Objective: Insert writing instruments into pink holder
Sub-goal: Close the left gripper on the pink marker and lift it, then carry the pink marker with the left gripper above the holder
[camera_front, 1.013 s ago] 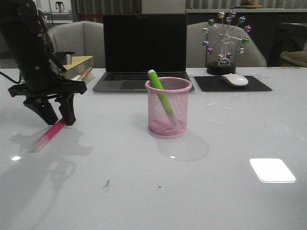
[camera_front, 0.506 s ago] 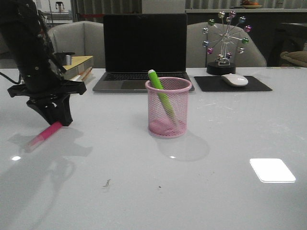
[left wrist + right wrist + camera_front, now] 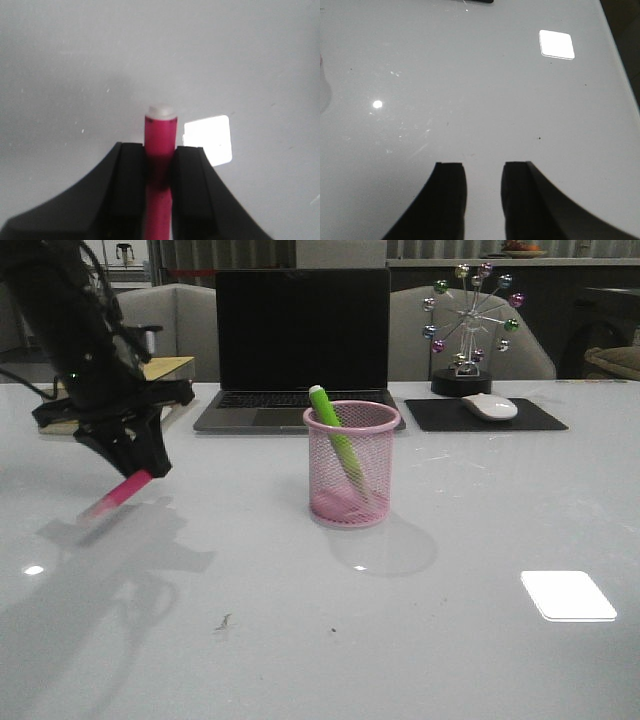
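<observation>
The pink holder (image 3: 351,464), a round wire-mesh cup, stands at the table's middle with the lime green highlighter (image 3: 337,441) leaning inside it, tip poking over the rim. To its left my left gripper (image 3: 137,468) is shut on the pink highlighter (image 3: 118,495), which hangs tilted just above the table, clear cap end down and to the left. In the left wrist view the pink highlighter (image 3: 160,145) sits clamped between the black fingers (image 3: 131,185) of my left gripper (image 3: 160,150). My right gripper (image 3: 484,167) stands open over bare table and does not show in the front view.
An open laptop (image 3: 300,345) stands behind the holder. A mouse (image 3: 489,406) on a black pad and a ball ornament (image 3: 468,325) sit at the back right. Books (image 3: 165,375) lie at the back left. A bright light patch (image 3: 567,595) shines on the table's near right.
My left gripper has lifted the pink highlighter off the table and carried it up and slightly right. The holder and the green highlighter have not moved.
</observation>
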